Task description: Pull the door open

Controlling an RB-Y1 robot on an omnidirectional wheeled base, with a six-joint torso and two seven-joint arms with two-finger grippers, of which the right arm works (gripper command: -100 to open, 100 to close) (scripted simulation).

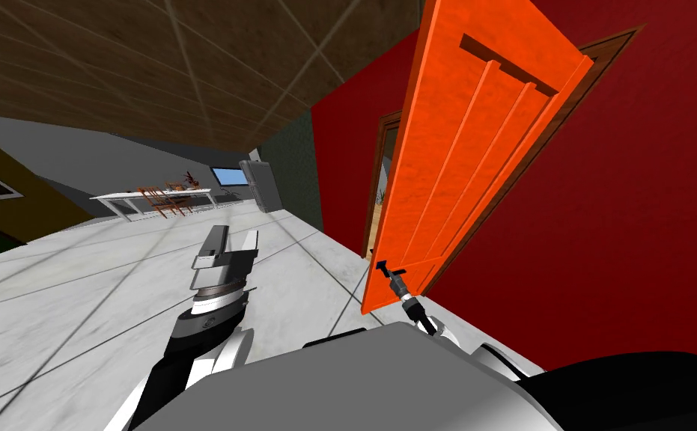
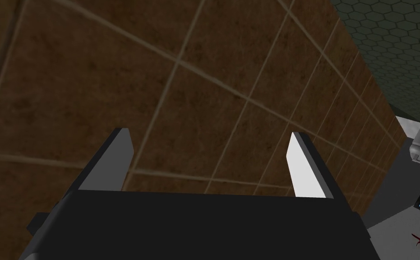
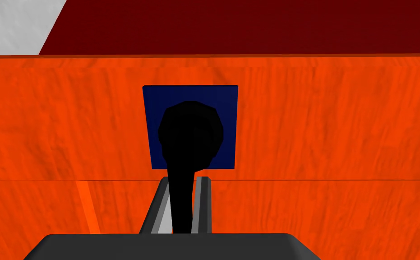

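Orange door (image 1: 474, 150) seen partly open by red wall (image 1: 624, 224), black handle (image 3: 191, 131) on blue plate (image 3: 224, 97) clamped by right gripper (image 3: 184, 179), left gripper (image 2: 209, 140) held up, fingers (image 2: 301, 167) apart

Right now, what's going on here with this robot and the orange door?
The robot's right gripper is shut on the black handle of the orange door. The door stands well out from its frame in the red wall, so the pull looks partly done. The left gripper is open and holds nothing, off to the door's side.
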